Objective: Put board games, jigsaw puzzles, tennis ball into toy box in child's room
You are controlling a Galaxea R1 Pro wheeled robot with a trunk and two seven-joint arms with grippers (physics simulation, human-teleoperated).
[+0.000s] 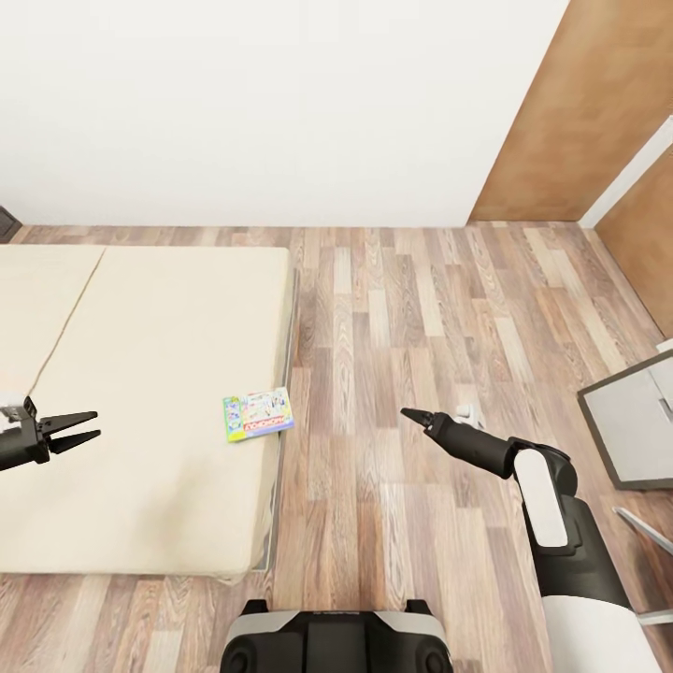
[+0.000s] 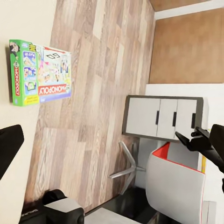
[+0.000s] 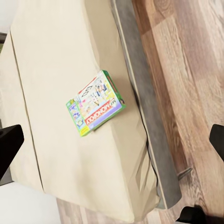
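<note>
One board game, a flat pale blue box with a green edge and a Monopoly cover, lies on the beige bed close to its right edge. It also lies in the left wrist view and the right wrist view. My left gripper hovers open over the mattress, well to the left of the box. Over the wood floor to the right of the bed, my right gripper is open and empty. The toy box, jigsaw puzzles and tennis ball are out of view.
A dark grey cabinet with pale doors stands at the right, with chair legs and a white, red-edged chair beside it. Wood-plank floor runs between bed and cabinet. A white wall and brown panels close the far side.
</note>
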